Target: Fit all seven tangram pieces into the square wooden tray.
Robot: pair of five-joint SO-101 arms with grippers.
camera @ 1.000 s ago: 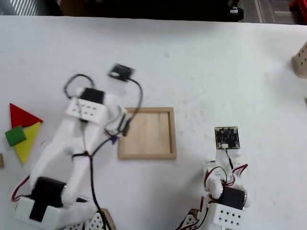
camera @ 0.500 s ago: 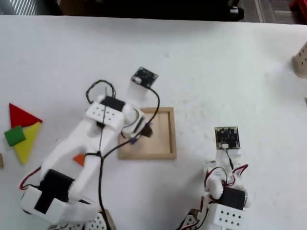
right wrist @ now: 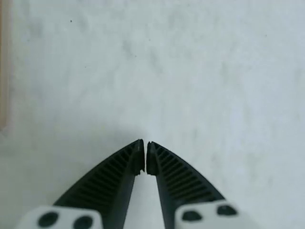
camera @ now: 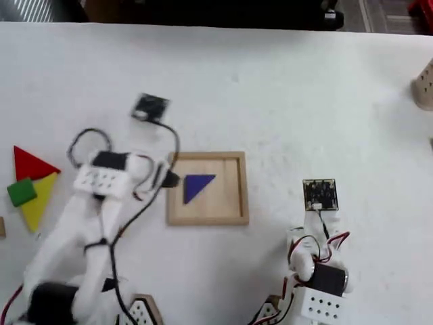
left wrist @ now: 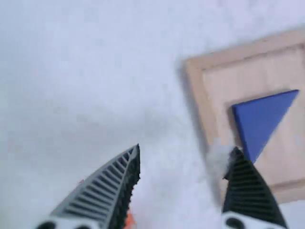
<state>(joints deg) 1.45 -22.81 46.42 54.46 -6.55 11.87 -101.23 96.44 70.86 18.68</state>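
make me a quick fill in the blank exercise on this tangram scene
The piece lying in the wooden tray is coloured ___.
The right tool is ___.
The left tool is ___ and holds nothing.
The green square lies beside a red triangle and a ___ triangle.
Missing words: blue; shut; open; yellow.

The left arm [camera: 74, 223] stretches forward from its base at the near left, wrist turned inward. The left hand [left wrist: 185, 160] points down, its two ribbed fingers spread wide apart. The right arm [camera: 318, 271] sits folded close to its base, and the right hand [right wrist: 145, 157] has its fingertips pressed together, gripping nothing.
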